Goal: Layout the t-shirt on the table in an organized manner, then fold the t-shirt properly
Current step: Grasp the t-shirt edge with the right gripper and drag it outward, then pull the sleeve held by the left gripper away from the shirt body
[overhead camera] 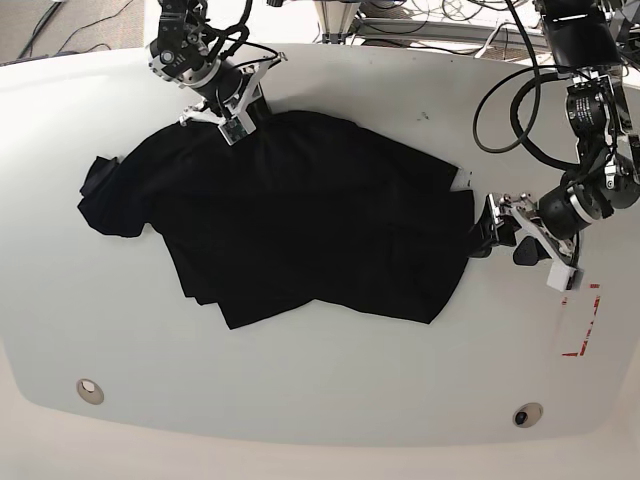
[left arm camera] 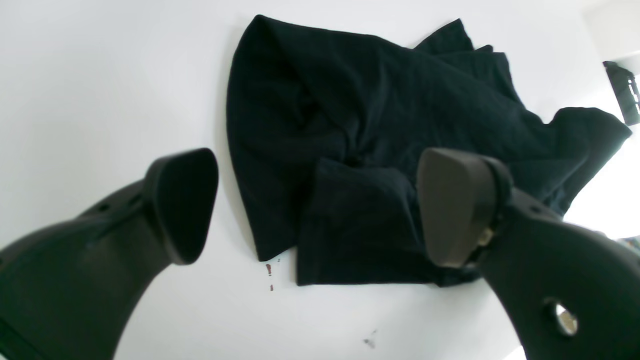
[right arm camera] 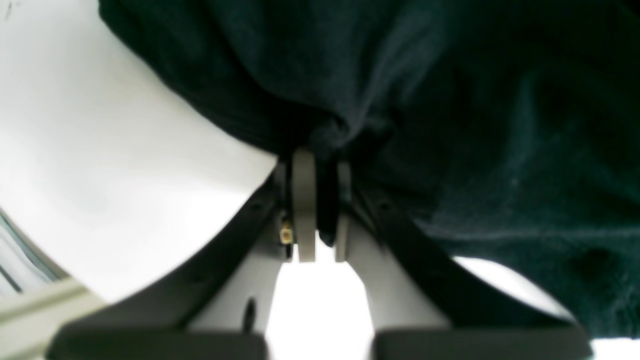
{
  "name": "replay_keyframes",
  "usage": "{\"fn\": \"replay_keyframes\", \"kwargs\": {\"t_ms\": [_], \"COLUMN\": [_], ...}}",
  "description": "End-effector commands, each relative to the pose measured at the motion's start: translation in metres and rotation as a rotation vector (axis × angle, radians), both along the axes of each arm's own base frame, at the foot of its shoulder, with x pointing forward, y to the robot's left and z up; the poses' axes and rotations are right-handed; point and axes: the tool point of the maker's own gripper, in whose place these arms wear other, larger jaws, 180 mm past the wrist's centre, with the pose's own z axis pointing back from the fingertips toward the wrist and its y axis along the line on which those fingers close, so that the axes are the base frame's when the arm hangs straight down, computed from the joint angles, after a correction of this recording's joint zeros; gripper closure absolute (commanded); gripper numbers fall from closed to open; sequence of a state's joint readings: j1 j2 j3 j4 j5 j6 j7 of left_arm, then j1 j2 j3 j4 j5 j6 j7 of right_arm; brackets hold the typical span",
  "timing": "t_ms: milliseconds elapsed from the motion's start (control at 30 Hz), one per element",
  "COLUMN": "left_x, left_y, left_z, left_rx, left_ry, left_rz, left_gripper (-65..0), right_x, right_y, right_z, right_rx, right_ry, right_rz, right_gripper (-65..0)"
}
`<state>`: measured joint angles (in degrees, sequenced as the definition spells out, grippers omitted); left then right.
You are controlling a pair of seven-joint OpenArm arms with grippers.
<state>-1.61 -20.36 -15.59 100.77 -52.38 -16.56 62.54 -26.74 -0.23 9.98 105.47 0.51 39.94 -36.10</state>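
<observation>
Large black cloth t-shirt (overhead camera: 300, 225) lies crumpled mid glossy white table (overhead camera: 300, 400). Left gripper (overhead camera: 500, 232) spread wide at edge, grasping nothing. Far side: right gripper (right arm camera: 320, 200) clenched on thin pinch; fold may slip if pulled one-sided.

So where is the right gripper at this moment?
In the base view, the right gripper is at the upper left, shut on the far edge of the black t-shirt.
</observation>
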Motion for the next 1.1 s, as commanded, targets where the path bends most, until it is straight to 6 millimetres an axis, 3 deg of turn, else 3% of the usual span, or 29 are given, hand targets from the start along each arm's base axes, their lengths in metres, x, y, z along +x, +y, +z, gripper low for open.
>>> {"fn": "replay_keyframes", "kwargs": {"t_ms": [0, 133, 600, 733, 1067], "left_x": [0.003, 0.001, -0.024, -0.032, -0.06], "left_y": [0.013, 0.019, -0.004, -0.009, -0.043], "left_z": [0.002, -0.008, -0.042, -0.056, -0.102], "left_rx": [0.077, 0.135, 0.068, 0.046, -0.031], "left_ry": [-0.023, 0.0, 0.087, 0.133, 0.292], "left_rz": [0.025, 0.042, 0.044, 0.038, -0.049], "left_gripper": [-59.9, -59.9, -60.0, -60.0, -60.0], "right_x": [-0.007, -0.014, -0.015, -0.013, -0.007], "right_y": [-0.021, -0.048, -0.138, -0.149, -0.146], "right_z": [0.004, 0.008, 0.022, 0.026, 0.028], "right_rx": [-0.077, -0.148, -0.33, -0.348, -0.34], "right_ry": [0.002, 0.002, -0.005, -0.014, -0.028], "right_rz": [0.034, 0.047, -0.059, -0.089, -0.095], "right_gripper": [-0.6, -0.8, -1.0, -1.3, -1.3]}}
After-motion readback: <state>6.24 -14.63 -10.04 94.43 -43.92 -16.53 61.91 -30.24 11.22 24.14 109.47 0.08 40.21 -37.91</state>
